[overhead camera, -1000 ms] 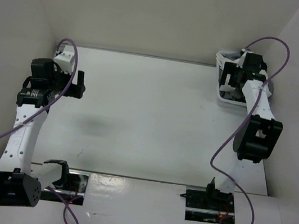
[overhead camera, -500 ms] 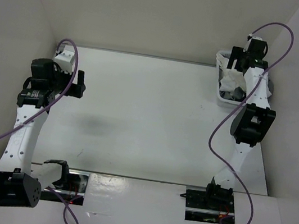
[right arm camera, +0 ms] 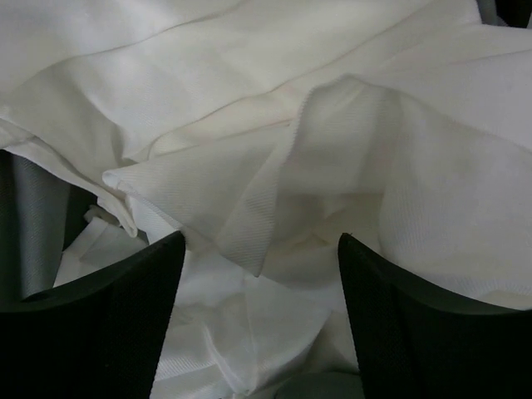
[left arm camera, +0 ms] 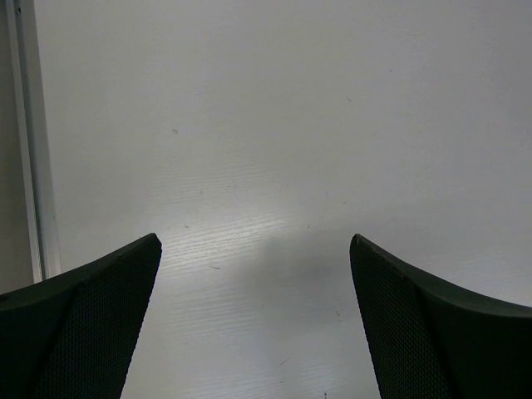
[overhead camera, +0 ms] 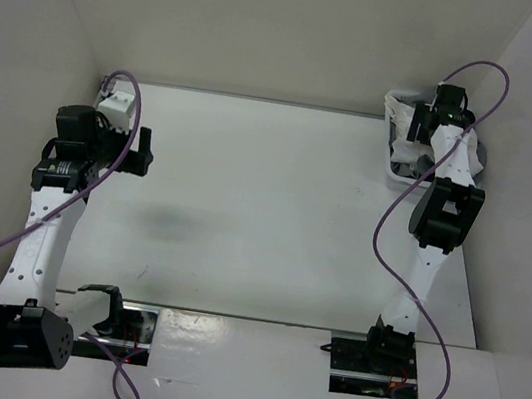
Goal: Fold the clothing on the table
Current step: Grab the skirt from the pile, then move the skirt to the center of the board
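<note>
The clothing (right arm camera: 274,166) is not on the surface (overhead camera: 264,209) yet. The thin white cloth lies crumpled in a small bin (overhead camera: 398,180) at the far right corner, and a part of it hangs over the far rim of the bin. The right arm reaches down into this bin. In the wrist view the right fingers (right arm camera: 125,316) stand apart, with a raised fold of cloth just beyond the gap between them. They do not press on it, so nothing is held. The left fingers (left arm camera: 91,316) are wide apart and hold nothing, above bare surface near the left side.

I judge that the step in hand is to take the clothing out of the bin, so the folding itself is not begun.

Several things can go wrong from here. If the right fingers pinch only the top fold, the thin cloth can slip out during the lift. If they catch many layers together, the clothing can come out as a ball, and the pleats will be hard to spread flat. At the left of the wrist view there is something grey (right arm camera: 33,224); I cannot tell if it is the bin wall or another garment. A deep grasp could take it as well. The cloth over the rim could also drag or tip the bin.
</note>
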Robot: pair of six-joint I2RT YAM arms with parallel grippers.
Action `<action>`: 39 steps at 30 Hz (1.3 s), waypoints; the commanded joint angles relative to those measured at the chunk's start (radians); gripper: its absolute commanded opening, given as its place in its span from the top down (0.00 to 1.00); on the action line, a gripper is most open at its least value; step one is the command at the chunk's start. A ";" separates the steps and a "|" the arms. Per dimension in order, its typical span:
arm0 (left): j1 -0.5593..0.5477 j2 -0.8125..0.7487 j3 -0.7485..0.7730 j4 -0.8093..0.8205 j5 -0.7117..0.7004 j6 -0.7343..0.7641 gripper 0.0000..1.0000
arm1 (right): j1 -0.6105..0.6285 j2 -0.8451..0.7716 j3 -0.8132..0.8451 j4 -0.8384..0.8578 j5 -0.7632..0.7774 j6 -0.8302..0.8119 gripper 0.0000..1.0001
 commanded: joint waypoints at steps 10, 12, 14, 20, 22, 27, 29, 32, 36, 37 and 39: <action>0.006 -0.010 -0.014 0.031 0.030 0.011 0.00 | -0.007 0.001 0.054 0.050 0.005 -0.023 0.68; 0.006 -0.010 -0.014 0.031 0.030 0.011 0.00 | -0.007 0.001 0.054 0.050 0.005 -0.023 0.86; 0.006 -0.010 -0.014 0.031 0.030 0.011 0.00 | -0.007 0.001 0.054 0.059 0.005 -0.023 0.92; 0.006 -0.010 -0.014 0.040 0.040 0.011 0.00 | -0.007 -0.117 0.002 0.073 -0.068 -0.014 1.00; 0.006 -0.010 -0.014 0.040 0.049 0.020 0.00 | -0.007 -0.228 -0.051 0.108 -0.116 -0.003 1.00; 0.006 -0.019 -0.014 0.040 0.049 0.020 0.00 | 0.032 -0.393 -0.030 0.062 -0.154 -0.026 1.00; 0.006 -0.019 -0.014 0.040 0.049 0.020 0.00 | 0.067 -0.463 -0.016 0.039 -0.182 -0.042 1.00; 0.006 -0.028 -0.014 0.040 0.058 0.020 0.00 | 0.121 -0.564 -0.034 0.027 -0.215 -0.063 1.00; 0.006 -0.028 -0.023 0.040 0.058 0.020 0.00 | 0.194 -0.664 -0.070 0.012 -0.289 -0.072 1.00; 0.006 -0.037 -0.023 0.040 0.058 0.020 0.00 | 0.223 -0.677 -0.058 -0.008 -0.289 -0.086 1.00; 0.006 -0.037 -0.023 0.040 0.058 0.020 0.00 | 0.334 -0.718 -0.045 -0.064 -0.306 -0.132 1.00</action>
